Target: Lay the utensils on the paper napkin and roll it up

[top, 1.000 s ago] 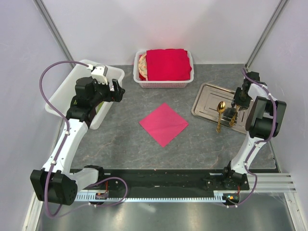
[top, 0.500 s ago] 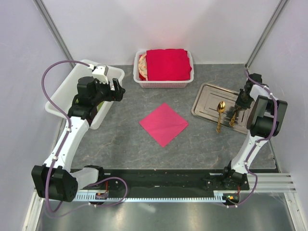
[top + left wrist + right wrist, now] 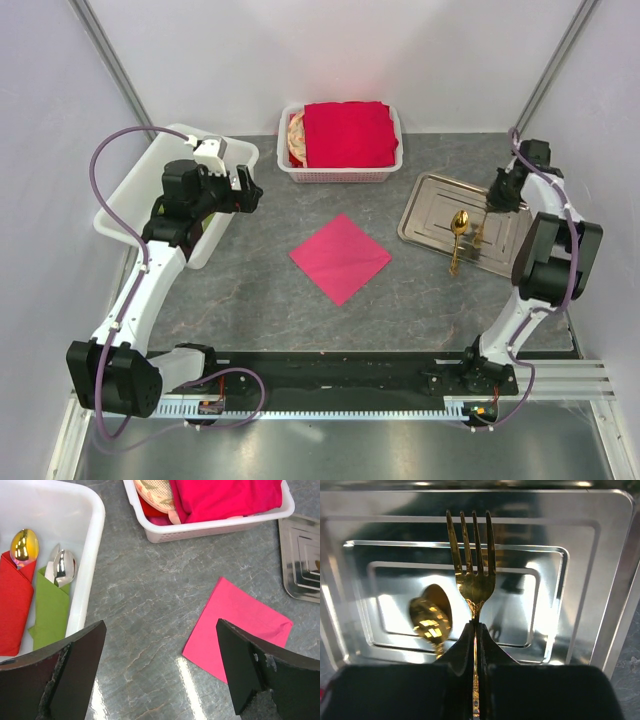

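Observation:
The magenta-pink paper napkin (image 3: 340, 257) lies flat on the grey table between the arms; it also shows in the left wrist view (image 3: 240, 625). My right gripper (image 3: 475, 626) is shut on the handle of a gold fork (image 3: 471, 560), whose tines point out over the steel tray (image 3: 600, 580). A gold spoon (image 3: 429, 620) lies on the tray to the fork's left, its handle over the near rim (image 3: 454, 262). In the top view the right gripper (image 3: 488, 212) is above the tray. My left gripper (image 3: 245, 190) is open and empty above the table, left of the napkin (image 3: 160, 630).
A white basket (image 3: 340, 176) at the back holds a thick stack of red napkins (image 3: 348, 135). A white bin (image 3: 130, 200) at the left holds a red bundle (image 3: 15, 600) and a green bundle (image 3: 50, 605) with spoons in them.
My right wrist has lifted a little above the tray with the fork gripped. The left gripper has barely moved.

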